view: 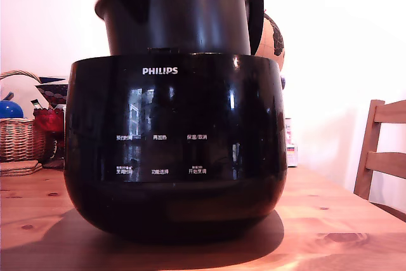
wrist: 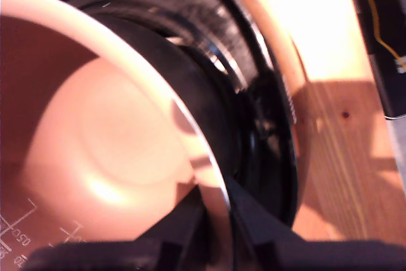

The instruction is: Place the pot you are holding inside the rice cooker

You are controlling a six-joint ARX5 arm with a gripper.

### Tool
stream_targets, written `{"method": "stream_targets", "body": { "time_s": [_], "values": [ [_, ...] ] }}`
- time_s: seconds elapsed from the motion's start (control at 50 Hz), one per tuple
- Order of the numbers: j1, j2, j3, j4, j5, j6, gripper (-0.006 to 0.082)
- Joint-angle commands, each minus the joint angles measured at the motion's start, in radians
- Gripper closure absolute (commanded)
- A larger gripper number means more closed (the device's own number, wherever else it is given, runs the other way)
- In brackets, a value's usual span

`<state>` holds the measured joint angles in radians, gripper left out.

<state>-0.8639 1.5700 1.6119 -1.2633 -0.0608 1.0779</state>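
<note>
Pot poised in the mouth of the rice cooker

The dark pot (view: 174, 20) stands partly lowered into the glossy black rice cooker (view: 174, 150) on the wooden surface (view: 342, 233), most of its wall above the opening. In the wrist view the tool (wrist: 219, 220) is clamped on the pot's rim, one finger inside and one outside. Lowering it straight and level, centred in the well, should stop the rim catching.
</note>
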Motion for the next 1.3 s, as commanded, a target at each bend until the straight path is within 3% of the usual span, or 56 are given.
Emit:
{"method": "stream_targets", "body": {
  "time_s": [0.0, 0.98, 1.28],
  "values": [
    [-0.001, 0.006, 0.027, 0.021, -0.003, 0.013, 0.0791],
    [0.018, 0.093, 0.029, -0.028, 0.081, 0.019, 0.0791],
    [0.017, 0.098, 0.029, -0.027, 0.08, -0.034, 0.0779]
  ]
}}
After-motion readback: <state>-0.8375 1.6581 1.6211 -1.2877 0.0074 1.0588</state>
